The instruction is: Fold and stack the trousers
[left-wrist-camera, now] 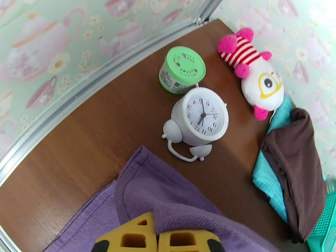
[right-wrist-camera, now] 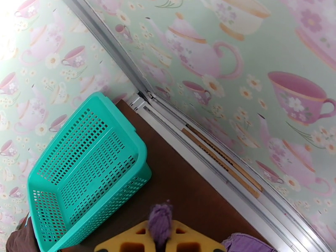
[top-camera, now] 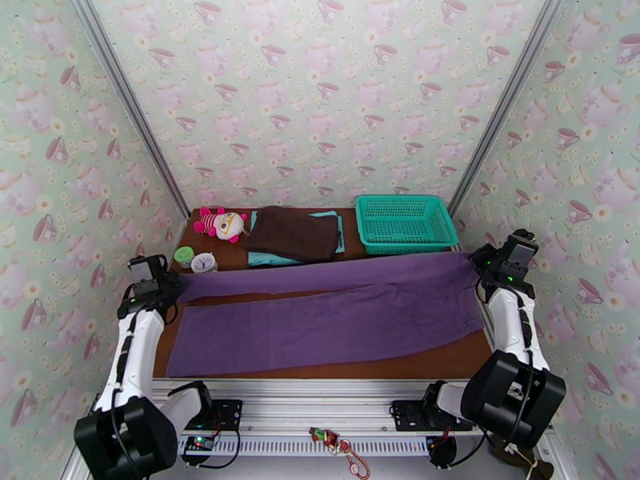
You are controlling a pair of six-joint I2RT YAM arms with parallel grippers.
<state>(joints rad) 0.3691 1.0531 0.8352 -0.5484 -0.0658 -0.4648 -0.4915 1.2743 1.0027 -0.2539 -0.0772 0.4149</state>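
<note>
The purple trousers (top-camera: 320, 314) lie stretched across the brown table, the legs running left and the waist end at the right. At the far left leg end, my left gripper (top-camera: 178, 286) is shut on the hem. In the left wrist view its yellow fingers (left-wrist-camera: 126, 240) pinch a raised fold of the purple fabric (left-wrist-camera: 168, 202). My right gripper (top-camera: 478, 262) is shut on the far right corner of the trousers. In the right wrist view a small tuft of purple cloth (right-wrist-camera: 160, 221) sticks up between the yellow fingers (right-wrist-camera: 193, 242).
A teal basket (top-camera: 404, 223) stands at the back right, close to my right gripper. A dark brown garment (top-camera: 292, 232) lies on a light teal cloth (top-camera: 264, 259) at the back centre. A plush toy (top-camera: 220, 224), a green-lidded tub (top-camera: 184, 255) and a white clock (top-camera: 204, 263) sit at the back left.
</note>
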